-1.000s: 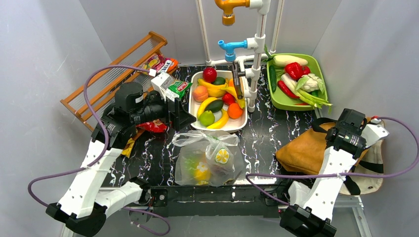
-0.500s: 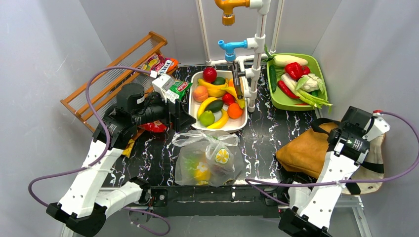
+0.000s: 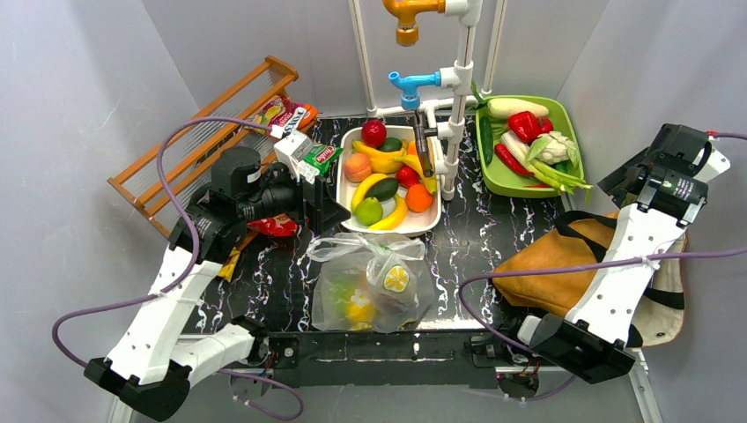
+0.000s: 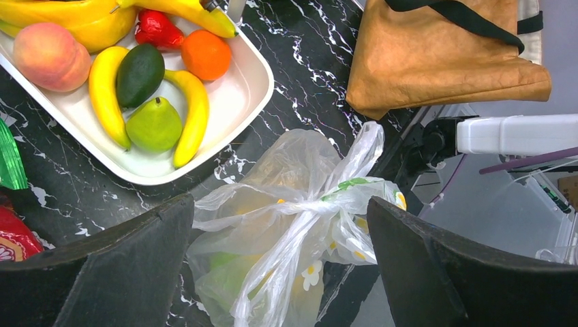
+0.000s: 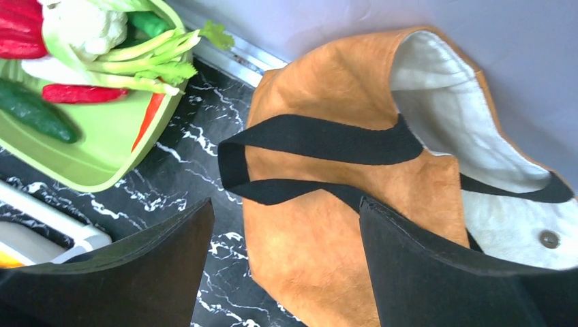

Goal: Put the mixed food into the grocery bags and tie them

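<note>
The clear grocery bag (image 3: pixel 374 282) printed with lemons lies at the near middle, its handles knotted (image 4: pixel 320 204), with fruit inside. My left gripper (image 3: pixel 321 210) (image 4: pixel 279 204) hovers open above it, holding nothing. More mixed food fills the white tray (image 3: pixel 388 231): bananas (image 4: pixel 105 88), an avocado (image 4: pixel 138 73), an orange (image 4: pixel 206 54). Snack packets (image 3: pixel 304 154) lie to its left. The tan tote (image 3: pixel 551 260) (image 5: pixel 341 225) slumps at the right, mouth open, with its black straps loose. My right gripper (image 3: pixel 621 181) (image 5: pixel 286 203) hangs open high over the tote.
A green tray (image 3: pixel 502 181) of vegetables sits at the back right. A white pipe stand (image 3: pixel 458 106) with toy taps rises behind the white tray. A wooden rack (image 3: pixel 203 145) leans at the back left. Grey walls close in on both sides.
My right gripper has lifted off the tote toward the back right, and its jaws have gone from shut to open. The left arm has not moved.
</note>
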### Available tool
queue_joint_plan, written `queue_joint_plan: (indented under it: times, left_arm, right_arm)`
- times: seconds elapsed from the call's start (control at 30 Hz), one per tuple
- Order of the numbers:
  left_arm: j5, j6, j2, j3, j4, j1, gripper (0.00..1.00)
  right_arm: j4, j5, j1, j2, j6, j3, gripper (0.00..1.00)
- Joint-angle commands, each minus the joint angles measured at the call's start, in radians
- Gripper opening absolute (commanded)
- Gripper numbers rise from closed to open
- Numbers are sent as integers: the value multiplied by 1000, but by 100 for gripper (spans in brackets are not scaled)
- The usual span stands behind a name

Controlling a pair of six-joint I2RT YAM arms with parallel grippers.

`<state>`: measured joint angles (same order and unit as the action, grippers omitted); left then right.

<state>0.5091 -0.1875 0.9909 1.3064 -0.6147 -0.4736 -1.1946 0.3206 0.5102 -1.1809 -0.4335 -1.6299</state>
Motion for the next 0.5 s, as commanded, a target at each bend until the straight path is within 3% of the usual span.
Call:
queue_joint_plan:
  times: [0.0,0.47]
  left_arm:
    - [6,25,-17,32,-18,-3,98]
    - [6,25,-14,47,-41,-11,98]
  right_arm:
    - [-18,134,1,-19,32,-70,85]
    - [104,419,12,-160,146,-63,88]
